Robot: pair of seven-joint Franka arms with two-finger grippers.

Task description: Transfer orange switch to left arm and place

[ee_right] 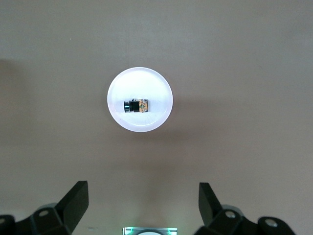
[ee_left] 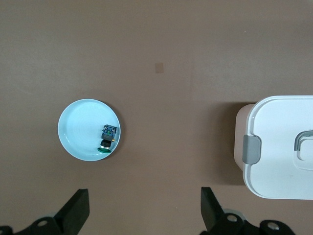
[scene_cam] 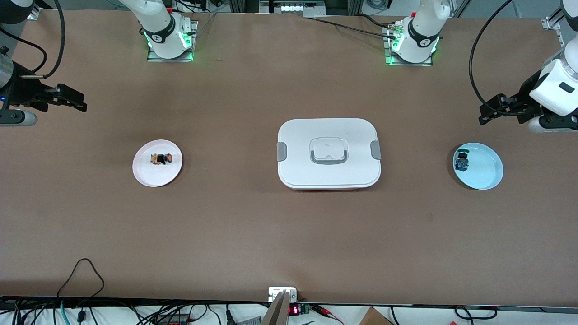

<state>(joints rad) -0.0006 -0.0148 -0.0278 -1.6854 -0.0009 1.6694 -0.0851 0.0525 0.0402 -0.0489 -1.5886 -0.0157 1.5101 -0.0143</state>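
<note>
Orange switch lies on its side on a small pink plate, toward the right arm's end of the table; black collar and round cap are visible, tan body beside them. In the right wrist view the same switch sits near the middle of the plate. White lidded box stands mid-table between the two plates, grey clips on its short sides, recessed handle on the lid; one clipped end shows in the left wrist view. Toward the left arm's end, a light blue plate holds a second small switch with a blue-green body, lying close to the plate's rim; its cap colour looks green in the left wrist view, though that is hard to confirm. Right gripper hangs over bare table at its end, fingers spread, holding nothing. Left gripper hangs over bare table near the blue plate, fingers likewise spread and empty.
</note>
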